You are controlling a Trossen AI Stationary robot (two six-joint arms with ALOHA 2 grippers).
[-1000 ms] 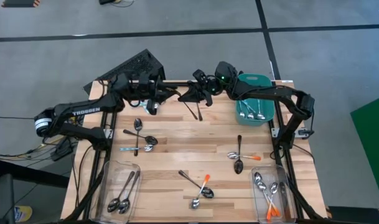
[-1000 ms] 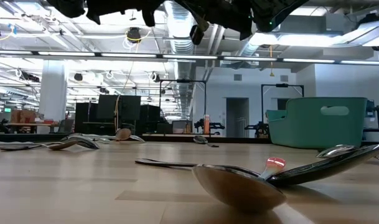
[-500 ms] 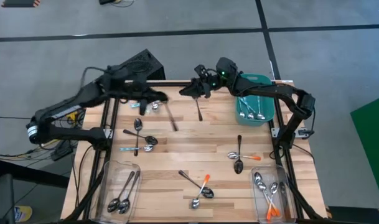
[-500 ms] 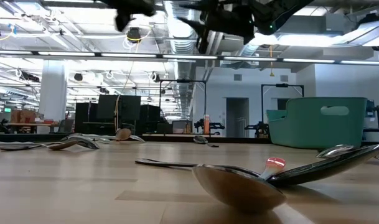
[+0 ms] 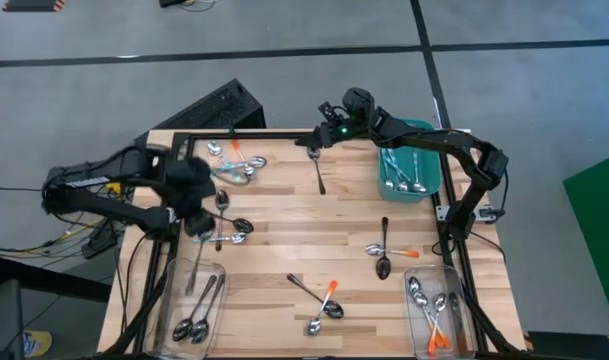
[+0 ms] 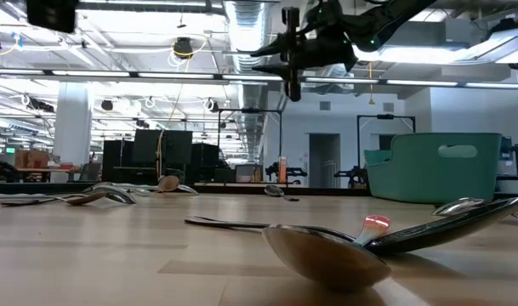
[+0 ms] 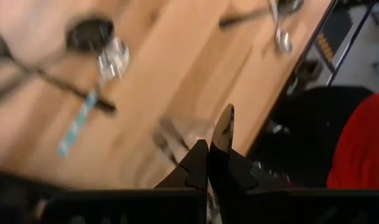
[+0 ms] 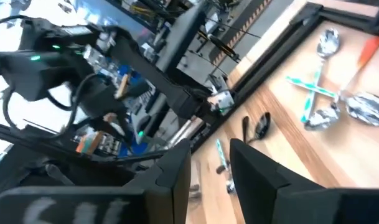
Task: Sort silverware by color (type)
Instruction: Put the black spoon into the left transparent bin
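Nearby, teal tub (image 5: 412,172) and clear bins (image 5: 194,300) hold spoons (image 5: 402,182).

Teal tub (image 5: 412,172) at table's (image 5: 314,240) right edge; two clear bins (image 5: 189,300) at near corners.

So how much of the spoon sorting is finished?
Partly done. The left clear bin holds plain spoons, the right clear bin orange-handled ones, and the teal tub blue-handled ones. In hand: the left gripper is shut on a dark spoon near the left bin. The right gripper is open and empty. Left: loose spoons in clusters on the table.
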